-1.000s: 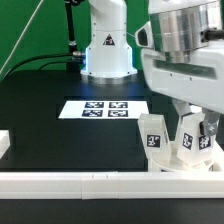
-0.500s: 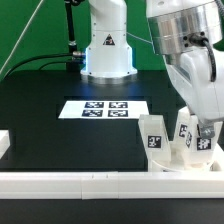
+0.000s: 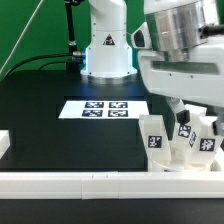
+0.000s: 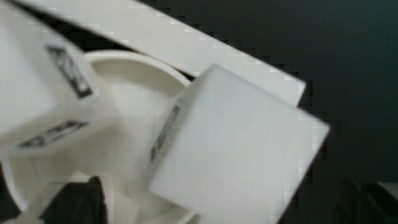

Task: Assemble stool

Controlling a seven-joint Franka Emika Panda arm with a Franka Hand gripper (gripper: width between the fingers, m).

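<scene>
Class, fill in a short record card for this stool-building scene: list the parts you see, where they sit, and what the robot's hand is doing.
Parts: white plastic blocky legs with black-and-white square tags, upright on a low round white seat disc
Location: at the exterior view's right, against the long white rail
Hand: lowered among the legs; grip state unclear
Fixed item: flat white marker board, mid-table
Surface: black table

Tagged white legs (image 3: 153,133) upright on seat disc (image 3: 180,158); apparently.
</scene>
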